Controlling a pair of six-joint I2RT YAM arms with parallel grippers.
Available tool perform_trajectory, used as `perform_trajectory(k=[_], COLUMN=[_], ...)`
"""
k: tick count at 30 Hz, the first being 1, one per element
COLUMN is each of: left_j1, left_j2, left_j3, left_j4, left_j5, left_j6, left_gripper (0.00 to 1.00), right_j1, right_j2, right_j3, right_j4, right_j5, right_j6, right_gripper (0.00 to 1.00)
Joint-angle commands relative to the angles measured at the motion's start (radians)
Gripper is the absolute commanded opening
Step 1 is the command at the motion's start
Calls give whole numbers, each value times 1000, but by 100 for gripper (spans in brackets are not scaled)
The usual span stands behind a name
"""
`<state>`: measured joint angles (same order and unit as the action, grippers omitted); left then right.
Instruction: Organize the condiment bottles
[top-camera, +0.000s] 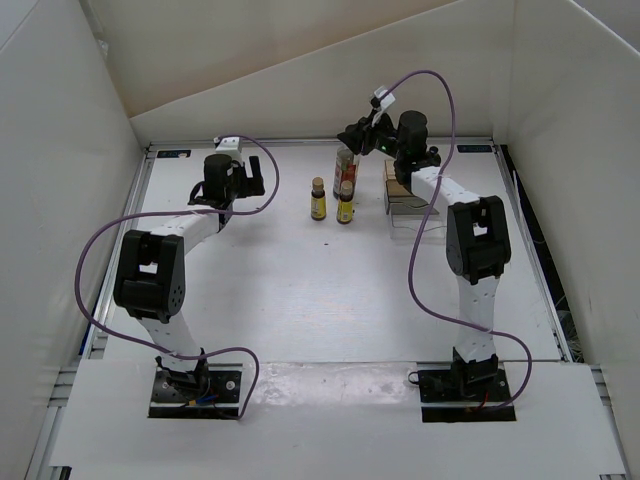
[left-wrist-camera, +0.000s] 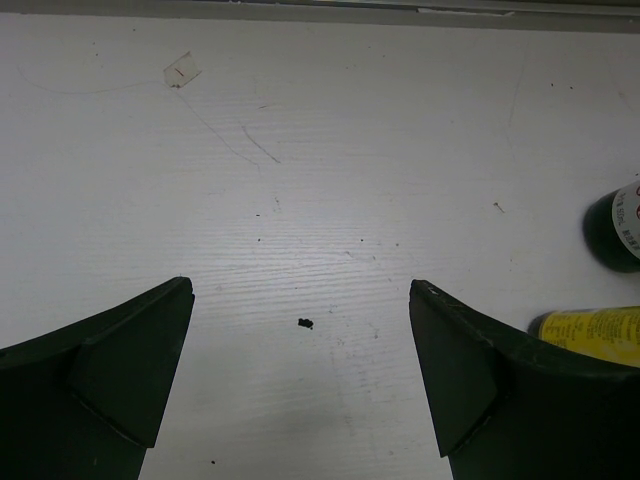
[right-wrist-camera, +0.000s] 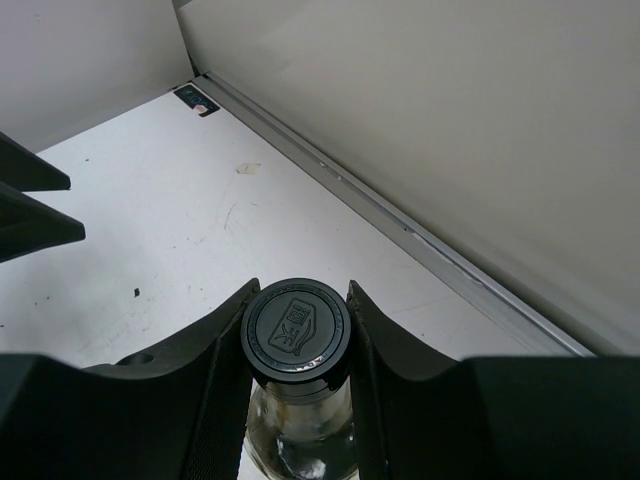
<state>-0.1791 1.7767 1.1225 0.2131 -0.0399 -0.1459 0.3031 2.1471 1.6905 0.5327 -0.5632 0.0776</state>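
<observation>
In the top external view my right gripper (top-camera: 352, 138) is at the top of the taller clear bottle with a red and white label near the back of the table. The right wrist view shows the gripper (right-wrist-camera: 299, 292) shut on that bottle's black cap (right-wrist-camera: 296, 330). Two tiny yellow-labelled bottles (top-camera: 318, 201) (top-camera: 345, 207) stand just in front of it. My left gripper (top-camera: 262, 181) is open and empty, left of the bottles. In the left wrist view it (left-wrist-camera: 300, 288) hangs over bare table, with a yellow-labelled bottle (left-wrist-camera: 592, 336) and a dark white-labelled bottle (left-wrist-camera: 613, 232) at the right edge.
A small brown-and-clear box or rack (top-camera: 402, 190) sits right of the bottles under my right arm. White walls enclose the table, with a metal rail (right-wrist-camera: 420, 235) along the back. A bit of tape (left-wrist-camera: 182, 71) and a dark speck (left-wrist-camera: 304, 323) lie on the table.
</observation>
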Motion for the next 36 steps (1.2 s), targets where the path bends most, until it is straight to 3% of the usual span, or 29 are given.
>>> perform_trajectory(k=[1,19,36], left_j1=[-6,-11,-36], left_j2=[-42,-54,-51], left_j3=[33,34,31], left_j4=[2,-1,3], left_j5=[12,8,8], left_j6=[2,-1,-7], left_gripper=[100,100,100], right_j1=[-12,-4,-107], right_j2=[-119,-236,-450], right_j3=[63,64,-117], right_j4=[118,73,41], right_j5=[6,-17,-15], right_j6=[16,-51,-159], right_gripper=[0,0,0])
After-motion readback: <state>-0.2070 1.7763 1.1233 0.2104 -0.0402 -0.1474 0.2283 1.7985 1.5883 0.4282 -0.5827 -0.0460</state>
